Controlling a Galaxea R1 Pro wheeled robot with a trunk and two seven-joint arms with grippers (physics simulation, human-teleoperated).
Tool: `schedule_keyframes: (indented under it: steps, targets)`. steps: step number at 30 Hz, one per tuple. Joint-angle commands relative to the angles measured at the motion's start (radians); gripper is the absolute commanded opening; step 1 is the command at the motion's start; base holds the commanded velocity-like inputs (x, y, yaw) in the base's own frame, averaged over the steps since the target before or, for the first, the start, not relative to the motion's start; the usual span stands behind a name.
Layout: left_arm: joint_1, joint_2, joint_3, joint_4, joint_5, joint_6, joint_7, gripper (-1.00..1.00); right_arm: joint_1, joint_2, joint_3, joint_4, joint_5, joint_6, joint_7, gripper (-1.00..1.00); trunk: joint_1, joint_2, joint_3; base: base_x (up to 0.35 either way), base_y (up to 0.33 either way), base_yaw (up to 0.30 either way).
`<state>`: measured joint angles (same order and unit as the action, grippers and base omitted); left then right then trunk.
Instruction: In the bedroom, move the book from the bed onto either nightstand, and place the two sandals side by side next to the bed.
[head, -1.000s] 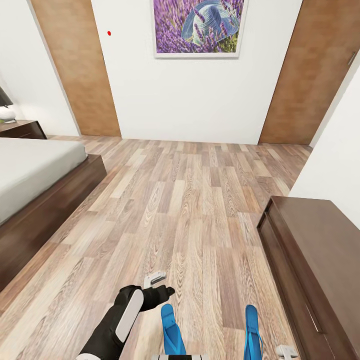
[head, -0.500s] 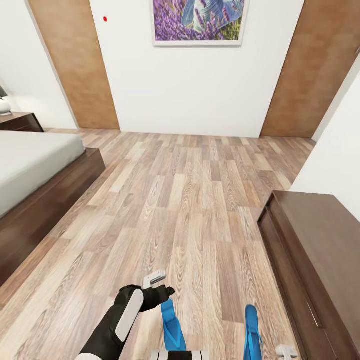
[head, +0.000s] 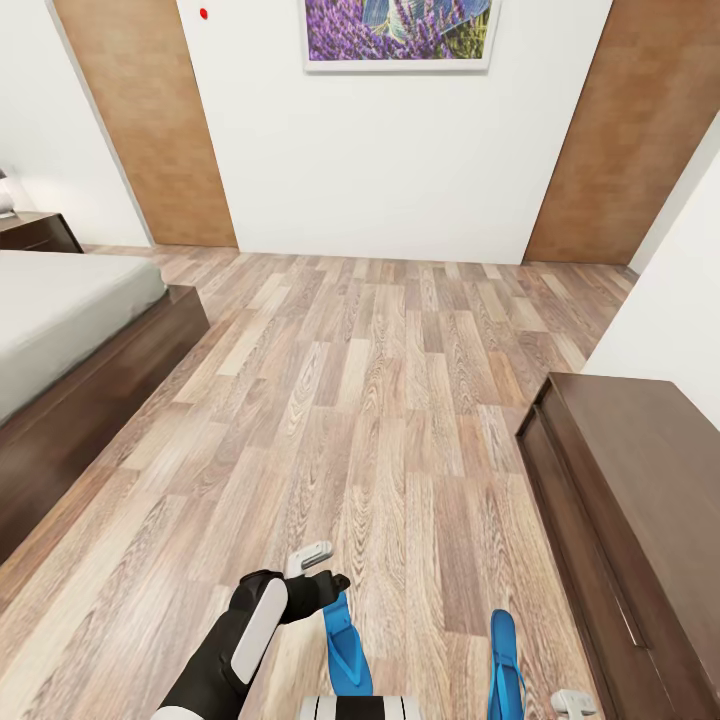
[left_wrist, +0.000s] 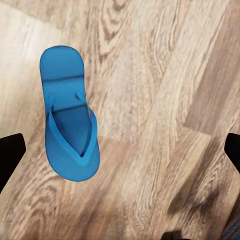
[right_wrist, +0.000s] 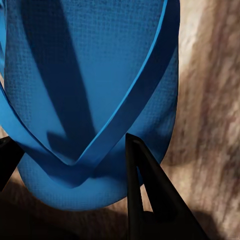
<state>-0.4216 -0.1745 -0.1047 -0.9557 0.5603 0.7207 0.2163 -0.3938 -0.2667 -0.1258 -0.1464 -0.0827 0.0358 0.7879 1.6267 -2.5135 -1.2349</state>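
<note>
Sandal step: R gripper (right_wrist: 75, 175) clamped on sandal (right_wrist: 90, 90), L gripper (left_wrist: 120, 155) released over 2nd sandal (left_wrist: 70, 115); next, carry to bed (head: 70, 330) at 10 o'clock.

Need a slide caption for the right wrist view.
Right gripper fingers straddling a blue sandal's toe strap above the wood floor.

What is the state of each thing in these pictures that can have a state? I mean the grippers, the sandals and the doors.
Left gripper: fingers wide open, holding nothing.
Sandal under it: flat on the floor, straps up.
Other sandal: straps up, toe end between the right fingers.
Right gripper: fingers flank that sandal; grip unclear.
Left door: shut.
Right door: shut.
</note>
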Motion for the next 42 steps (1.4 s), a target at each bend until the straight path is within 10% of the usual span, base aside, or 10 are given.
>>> schedule_keyframes:
  steps: [1, 42]
  targets:
    - [0.0, 0.0, 0.0, -0.001, 0.01, 0.002, 0.009, 1.0, 0.0, 0.0, 0.0, 0.001, -0.008, 0.004, 0.004, -1.0, 0.0, 0.0, -0.001, 0.0, 0.0, 0.0]
    - [0.0, 0.0, 0.002, -0.001, 0.01, -0.001, 0.009, 1.0, 0.0, 0.0, 0.0, 0.001, -0.008, 0.004, 0.004, -1.0, 0.0, 0.0, -0.001, -0.046, -0.025, 0.0]
